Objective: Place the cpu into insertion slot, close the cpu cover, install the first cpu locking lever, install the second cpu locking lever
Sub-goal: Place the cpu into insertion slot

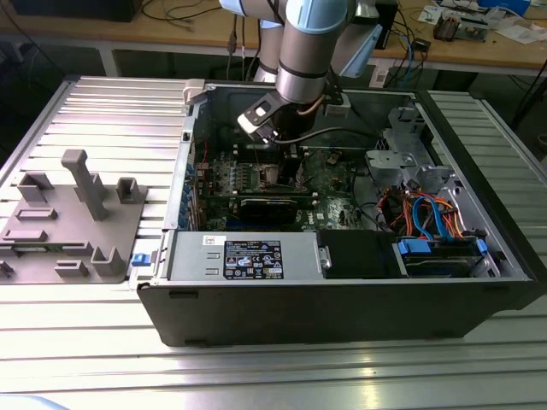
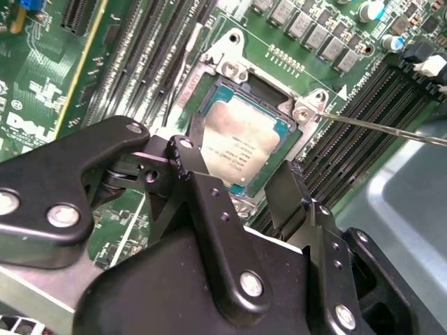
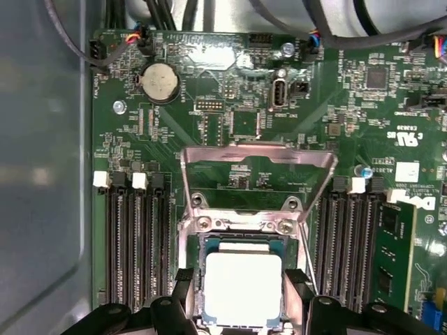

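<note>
Grey plastic first: noted a fixture stand [image 1: 77, 213] on the ribbed table [image 1: 273, 376] at nine o'clock in the exterior view, right beside the open computer case [image 1: 342, 316] at centre. Saw the arm [image 1: 303, 60] reaching down from twelve o'clock into the case, over the green motherboard [image 1: 329, 184]. Noted blue and orange cables [image 1: 432, 213] bundled at three o'clock inside the case.

In both wrist views, found the cpu [image 3: 243, 289] lying flat in the insertion slot [image 3: 241, 225], silver-grey metal top facing up, edges parallel to the slot's rim; being square, showed no long axis. Found the gripper [image 3: 240, 276] right above it with jaws spread, one black finger [image 3: 183, 293] just beside each of two opposite chip edges, gripping nothing. Could not tell whether touching the chip. Saw the cpu cover [image 3: 258, 153] swung up off the slot, with green board showing through its window. Spotted a locking lever [image 2: 391, 131] standing free, a thin rod slanting out from a slot corner over the black memory slots [image 2: 363, 160].
</note>
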Tool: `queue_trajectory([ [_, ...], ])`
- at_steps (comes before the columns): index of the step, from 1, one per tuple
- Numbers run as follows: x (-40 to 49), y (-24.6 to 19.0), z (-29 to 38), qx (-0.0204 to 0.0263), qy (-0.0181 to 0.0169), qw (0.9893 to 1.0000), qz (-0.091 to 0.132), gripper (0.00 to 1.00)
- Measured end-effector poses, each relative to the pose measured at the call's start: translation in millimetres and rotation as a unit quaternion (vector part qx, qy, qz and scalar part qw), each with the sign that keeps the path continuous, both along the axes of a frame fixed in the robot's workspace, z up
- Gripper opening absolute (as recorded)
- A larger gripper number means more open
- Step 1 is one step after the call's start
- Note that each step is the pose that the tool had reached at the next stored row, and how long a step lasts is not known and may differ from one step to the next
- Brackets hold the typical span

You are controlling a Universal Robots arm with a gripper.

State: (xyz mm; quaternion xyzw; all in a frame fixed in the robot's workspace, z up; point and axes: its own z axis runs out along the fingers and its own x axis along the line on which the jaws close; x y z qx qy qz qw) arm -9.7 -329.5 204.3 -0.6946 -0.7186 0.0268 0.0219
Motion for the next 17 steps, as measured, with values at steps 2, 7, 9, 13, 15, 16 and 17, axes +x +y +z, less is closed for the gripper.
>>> queue_trajectory([
  [2,0.0,2.9,-1.6,0.0007,0.0006,1.0,0.0,0.62],
  [7,0.0,3.3,-1.6,-0.0003,0.0008,1.0,0.0,0.62],
  [9,0.0,3.4,0.7,-0.0013,0.0008,1.0,0.0,0.62],
  [13,0.0,3.3,11.5,-0.0024,0.0008,1.0,0.0,0.62],
  [15,0.0,3.5,16.0,-0.003,0.0007,1.0,0.0,0.62],
  [16,0.0,3.6,18.2,-0.0041,0.0008,1.0,0.0,0.62],
  [17,0.0,3.6,19.6,-0.0043,0.0009,1.0,0.0,0.6],
])
